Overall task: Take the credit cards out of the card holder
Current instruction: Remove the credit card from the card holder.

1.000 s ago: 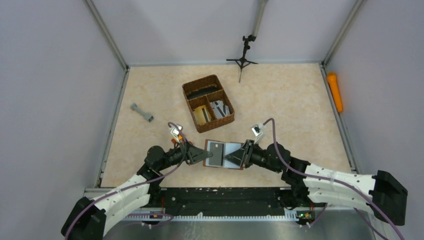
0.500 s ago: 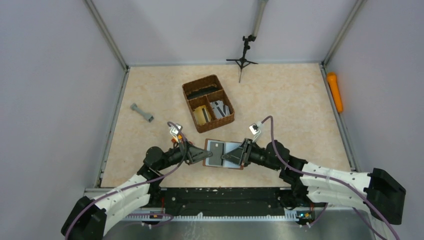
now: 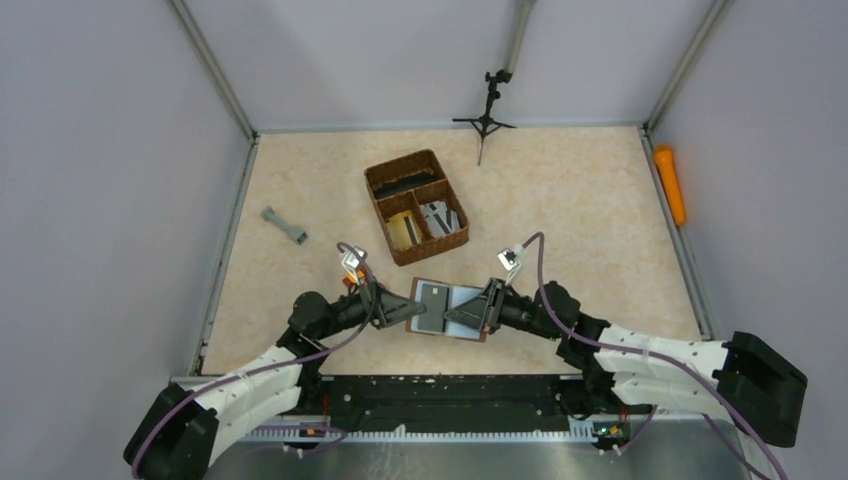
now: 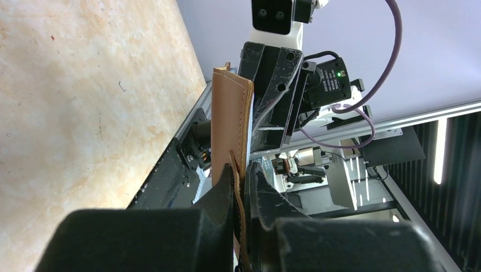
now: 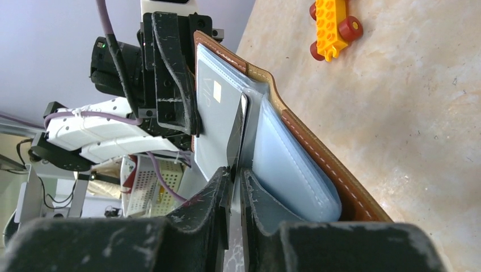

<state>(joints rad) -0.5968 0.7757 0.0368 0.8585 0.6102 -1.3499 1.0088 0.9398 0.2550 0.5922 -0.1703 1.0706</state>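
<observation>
The card holder (image 3: 448,311), a brown leather wallet, is open and held off the table between both grippers. A grey credit card (image 3: 433,298) lies on its left half. My left gripper (image 3: 408,312) is shut on the wallet's left leather edge; in the left wrist view (image 4: 243,190) the brown edge (image 4: 230,119) stands up between its fingers. My right gripper (image 3: 478,313) is at the right half. In the right wrist view (image 5: 233,184) its fingers are closing on the thin dark edge of a card (image 5: 237,133) standing between clear sleeves (image 5: 289,164). A chip card (image 5: 214,107) shows behind it.
A brown woven basket (image 3: 415,205) with compartments stands behind the wallet. A grey dumbbell-shaped piece (image 3: 284,225) lies at the left, an orange object (image 3: 670,183) by the right wall, a black tripod (image 3: 486,115) at the back. A yellow toy brick with red wheels (image 5: 332,25) lies near the wallet.
The right arm has shifted slightly to the left. The wallet stays held open between both grippers in nearly the same place.
</observation>
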